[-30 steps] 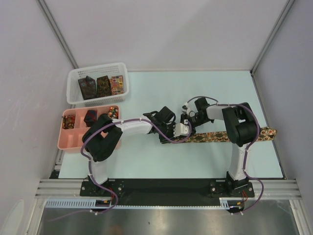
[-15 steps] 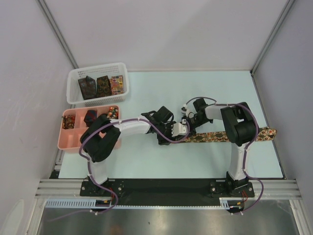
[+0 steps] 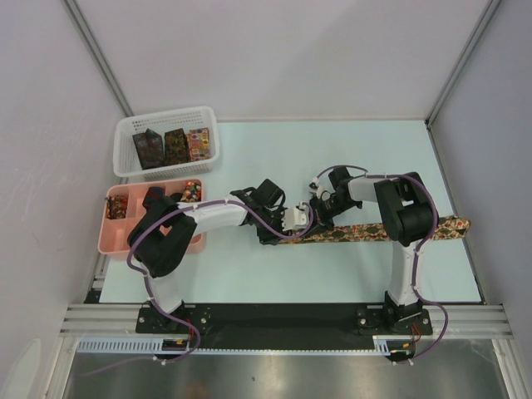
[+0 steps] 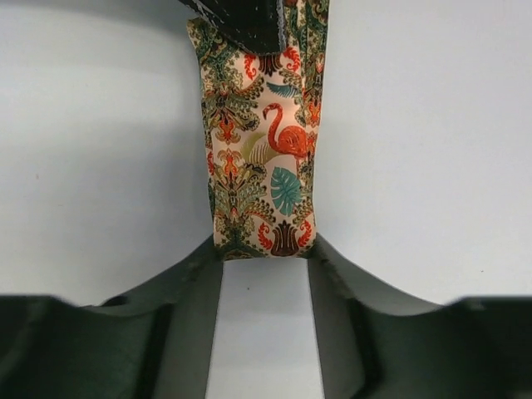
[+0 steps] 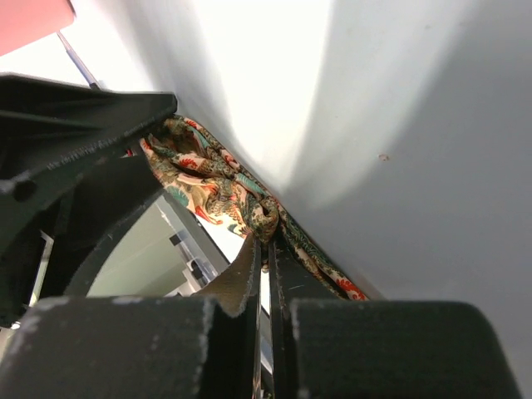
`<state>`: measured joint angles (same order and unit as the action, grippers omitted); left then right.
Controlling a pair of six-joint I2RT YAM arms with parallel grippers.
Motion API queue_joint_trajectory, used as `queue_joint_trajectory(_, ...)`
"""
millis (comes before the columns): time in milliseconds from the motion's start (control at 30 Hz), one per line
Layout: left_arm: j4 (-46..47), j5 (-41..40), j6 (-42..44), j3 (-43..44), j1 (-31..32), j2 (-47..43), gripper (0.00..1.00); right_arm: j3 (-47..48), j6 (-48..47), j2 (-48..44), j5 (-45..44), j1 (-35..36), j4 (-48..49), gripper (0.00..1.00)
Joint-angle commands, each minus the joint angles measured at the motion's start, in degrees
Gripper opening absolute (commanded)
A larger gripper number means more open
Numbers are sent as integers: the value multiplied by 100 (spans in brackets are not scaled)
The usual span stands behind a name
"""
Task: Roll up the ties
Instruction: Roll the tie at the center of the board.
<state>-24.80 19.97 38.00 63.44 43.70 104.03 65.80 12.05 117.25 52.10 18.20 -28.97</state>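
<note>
A long tie [image 3: 374, 230] with a flamingo-and-leaf pattern lies flat across the table, running right toward the edge. Its left end [image 4: 262, 166] sits right at the tips of my left gripper [image 4: 264, 249], whose jaws stand open with bare table between them. In the top view the left gripper [image 3: 298, 221] is level with that end. My right gripper [image 3: 318, 212] comes down just beyond it and is shut, pinching a bunched fold of the tie [image 5: 208, 187] between its fingertips [image 5: 268, 237]. The right gripper's dark body [image 4: 245, 25] covers the tie's upper part in the left wrist view.
A white mesh basket [image 3: 164, 114] at the back left holds three folded ties [image 3: 174, 145]. In front of it a pink compartment tray [image 3: 116, 237] holds small rolled ties [image 3: 154, 198]. The left arm's elbow hangs over the tray.
The right gripper has shut on the tie near its left end. The left gripper has slid a little to the left, back to the tie's tip.
</note>
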Motion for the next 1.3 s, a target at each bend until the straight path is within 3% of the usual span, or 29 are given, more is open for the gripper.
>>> queue_joint_trajectory(0,1,218,76,247,7,-251,43,73,-142,193,-709,35,-82,0)
queue_joint_trajectory(467,-113,535,-495,1187,296,143,41,117,-151,272,-701,79,-100,0)
queue_joint_trajectory(667,-209,350,-408,1706,472,819,42,108,-151,246,-543,97,-82,0)
queue_joint_trajectory(900,-526,350,-179,1663,508,1032,42,47,-256,44,-200,-44,-187,0)
queue_joint_trajectory(1133,-693,403,67,1426,508,1023,41,231,-827,-255,90,-343,-996,24)
queue_joint_trajectory(1267,-728,420,129,1408,499,1023,41,319,-968,-431,231,-510,-1207,32)
